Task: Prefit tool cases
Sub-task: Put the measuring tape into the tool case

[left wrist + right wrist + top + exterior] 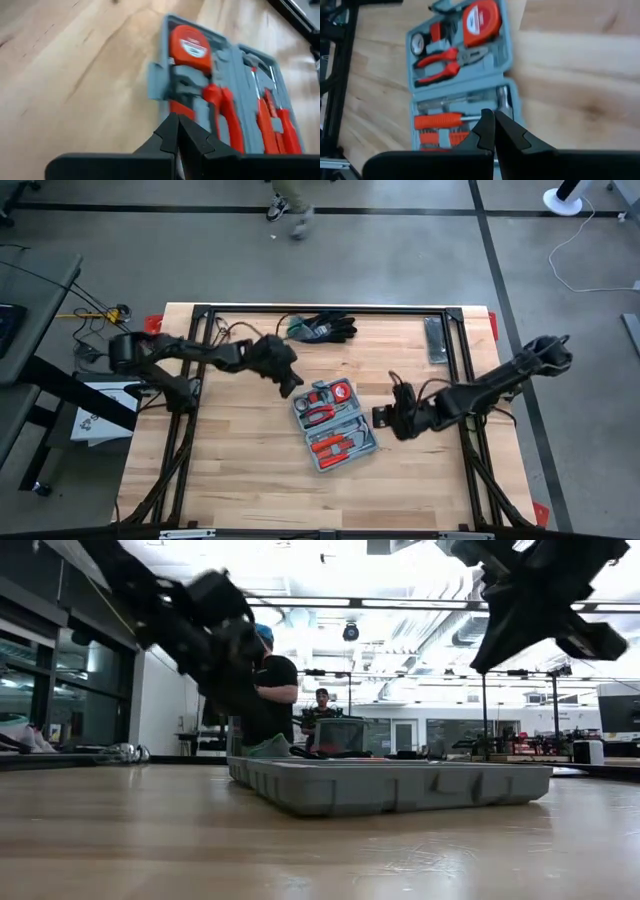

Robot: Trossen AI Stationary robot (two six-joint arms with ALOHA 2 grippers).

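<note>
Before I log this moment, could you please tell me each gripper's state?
Left gripper: closed, holding nothing, above the open tool case.
Right gripper: closed, holding nothing, beside the case.

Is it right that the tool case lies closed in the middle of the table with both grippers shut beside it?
Not quite. The tool case lies open, not closed: the high view shows its two halves spread flat with red-handled tools in the recesses. The rest holds: the left gripper and right gripper are shut, one on each side of it.
</note>
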